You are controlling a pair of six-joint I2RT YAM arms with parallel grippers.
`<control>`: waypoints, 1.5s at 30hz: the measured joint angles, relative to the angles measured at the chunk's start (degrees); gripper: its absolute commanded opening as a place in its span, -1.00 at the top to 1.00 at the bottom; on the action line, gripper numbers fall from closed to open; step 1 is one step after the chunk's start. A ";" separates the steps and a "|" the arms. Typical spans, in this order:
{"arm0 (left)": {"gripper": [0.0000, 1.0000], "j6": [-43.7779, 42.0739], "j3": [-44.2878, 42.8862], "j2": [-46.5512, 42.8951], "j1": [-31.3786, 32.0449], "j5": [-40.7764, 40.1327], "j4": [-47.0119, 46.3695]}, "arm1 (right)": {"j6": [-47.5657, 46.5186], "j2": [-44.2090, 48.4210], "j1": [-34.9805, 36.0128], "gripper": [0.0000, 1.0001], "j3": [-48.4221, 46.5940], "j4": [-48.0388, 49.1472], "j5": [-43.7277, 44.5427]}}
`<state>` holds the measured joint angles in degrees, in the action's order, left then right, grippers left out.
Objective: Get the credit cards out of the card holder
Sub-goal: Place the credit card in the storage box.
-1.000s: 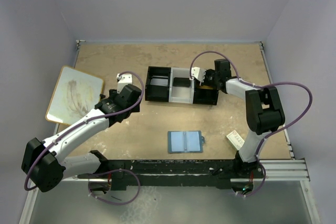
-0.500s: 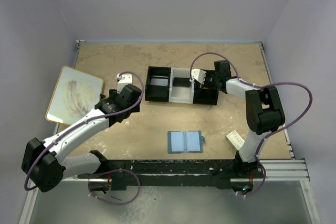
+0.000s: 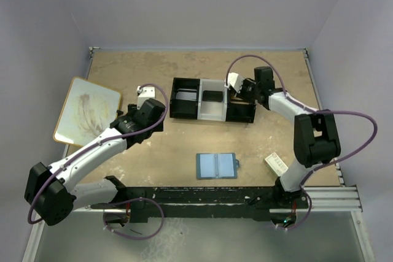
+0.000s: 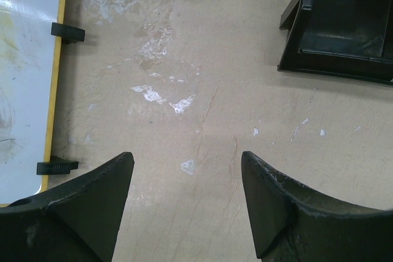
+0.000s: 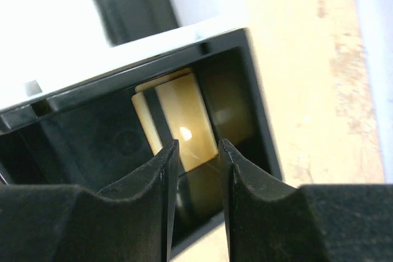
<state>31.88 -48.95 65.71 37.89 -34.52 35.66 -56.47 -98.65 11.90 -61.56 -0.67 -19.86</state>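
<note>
Card holder (image 3: 216,165) lies open and flat on the table (image 3: 153,69) in the overhead view, well behind both tools, toward the arm bases. The right arm reaches over the right end of the compartment tray (image 3: 184,113).

Left wrist view: left gripper (image 4: 187,170), fingers spread wide and holding nothing, hangs over the table. A whiteboard (image 4: 24,59) lies to its left, and the tray corner is ahead to its right.

Right wrist view: right gripper (image 5: 196,151), fingers parted by a narrow gap with nothing between them, sits above a black tray compartment. A gold-yellow credit card (image 5: 175,118) lies inside, just beyond the fingertips.
</note>
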 measured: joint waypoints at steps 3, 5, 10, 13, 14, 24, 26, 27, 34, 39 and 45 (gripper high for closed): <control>-0.38 0.00 0.00 -0.96 0.00 -0.02 0.00 | 10.12 5.38 0.04 -0.59 1.33 3.85 0.90; -0.38 0.00 0.00 -2.03 0.00 -0.22 0.02 | 19.45 10.56 0.28 -0.64 2.95 6.64 1.60; -0.43 0.04 0.00 -4.04 0.00 -1.09 0.04 | 48.28 27.06 3.54 -0.71 7.63 9.55 7.54; -0.43 0.20 0.02 -5.46 0.00 -2.01 0.07 | 63.63 32.02 7.63 -0.68 8.72 6.08 11.96; -0.43 0.31 0.02 -6.01 0.00 -2.45 0.04 | 68.70 32.98 9.70 -0.52 9.66 4.70 13.97; -0.44 0.70 0.07 -8.24 0.00 -6.43 0.37 | 104.08 37.66 32.81 -0.45 27.02 -10.34 23.56; -0.43 0.70 0.07 -8.24 0.00 -6.75 0.52 | 107.82 37.35 37.05 -0.50 26.49 -12.81 26.05; -0.43 0.70 0.07 -8.24 0.00 -6.84 0.57 | 109.33 36.68 39.43 -0.52 25.64 -14.10 27.06; -0.43 1.01 0.09 -8.24 0.00 -7.72 1.05 | 116.67 22.71 50.49 -0.68 15.78 -18.27 32.85; -0.43 1.55 0.09 -8.24 0.00 -8.26 1.42 | 119.78 13.16 53.94 -0.70 11.54 -20.83 35.01; -0.43 1.57 0.09 -8.20 0.00 -8.35 1.44 | 122.14 8.63 54.62 -0.71 9.27 -24.83 36.96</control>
<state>33.45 -48.86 57.52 37.89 -42.87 37.10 65.67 -90.02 66.52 -52.29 -25.50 17.10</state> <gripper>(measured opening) 0.715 0.849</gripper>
